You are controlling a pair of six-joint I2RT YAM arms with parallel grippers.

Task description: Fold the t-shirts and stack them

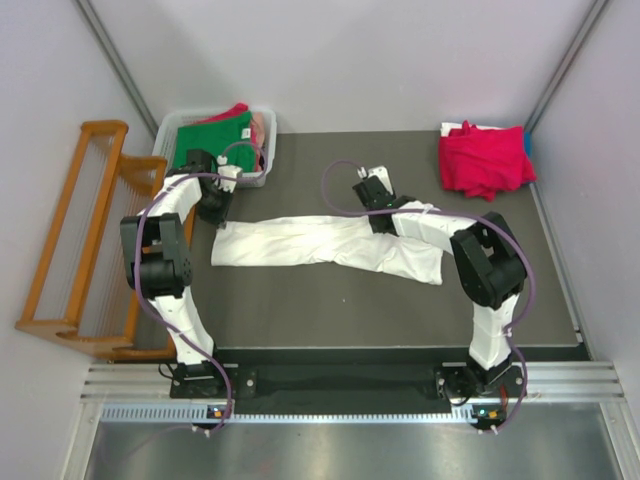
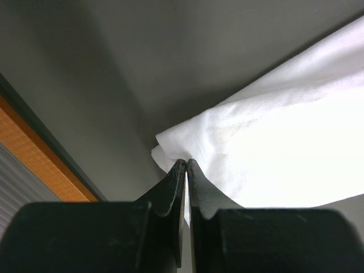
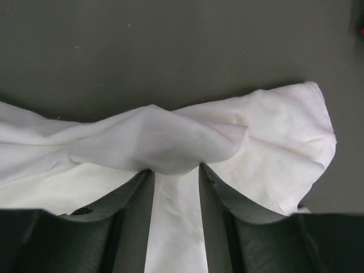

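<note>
At mid-table (image 1: 330,310), stretched from 9 to 3 o'clock as a long rumpled band: the white t-shirt (image 1: 320,245). At its 9 o'clock end, pinched by a corner in the pressed-together left gripper (image 2: 186,162). Just past its middle, straddled by the spread right gripper (image 3: 176,170), with cloth between the fingers (image 3: 131,193) and a fold bunched over their tips. Farther off, at 1 o'clock, heaped crimson t-shirts (image 1: 485,160); at 11 o'clock, green and red t-shirts (image 1: 212,135) in a white basket (image 1: 262,178), beside an orange rack (image 1: 75,230).

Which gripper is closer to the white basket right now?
Left. The left gripper is right by the white basket, pinching a corner of the white t-shirt; the right gripper is mid-table on that shirt, much farther away.
</note>
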